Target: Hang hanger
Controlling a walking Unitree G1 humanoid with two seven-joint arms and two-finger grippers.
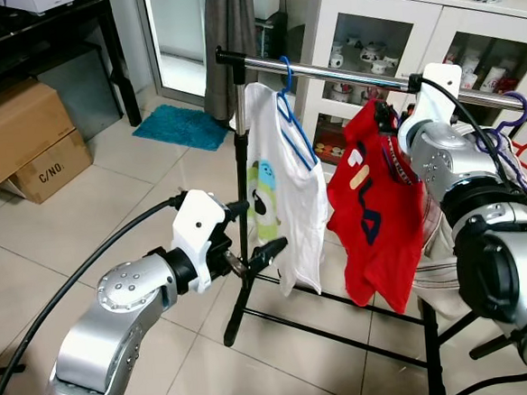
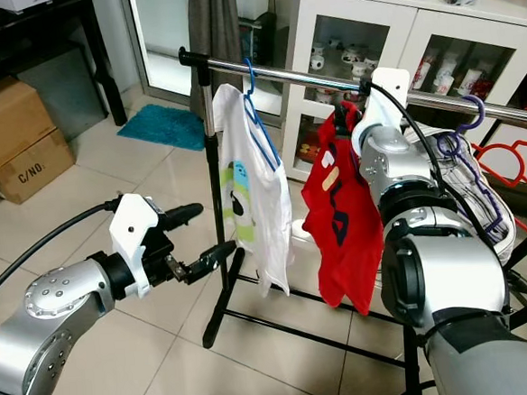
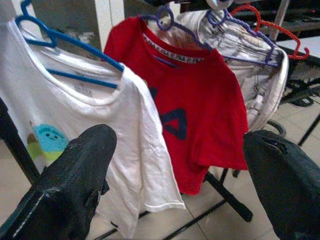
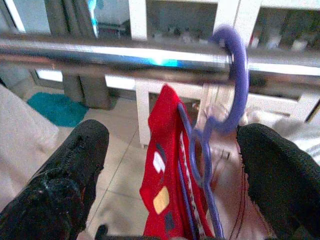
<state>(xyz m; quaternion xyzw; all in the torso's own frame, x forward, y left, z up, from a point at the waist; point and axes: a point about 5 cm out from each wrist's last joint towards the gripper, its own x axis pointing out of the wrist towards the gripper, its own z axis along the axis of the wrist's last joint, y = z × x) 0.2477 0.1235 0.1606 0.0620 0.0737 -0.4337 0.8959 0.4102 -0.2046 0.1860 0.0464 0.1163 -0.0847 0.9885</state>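
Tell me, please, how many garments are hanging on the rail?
3: a white T-shirt on the blue hanger, a red T-shirt beside it, and a striped garment beyond; more may be hidden.

Chrome rail runs left to right, carried on a black upright. White shirt on blue hanger and red shirt hang side by side with a narrow gap between them. To the right, purple hangers and a red hanger crowd the rail, apparently touching. Bare rail lies between the blue hanger and the red shirt. Right gripper, fingers spread, sits just below the rail. Left gripper, fingers apart, stands in free air near the white shirt. Open tiled floor lies left.
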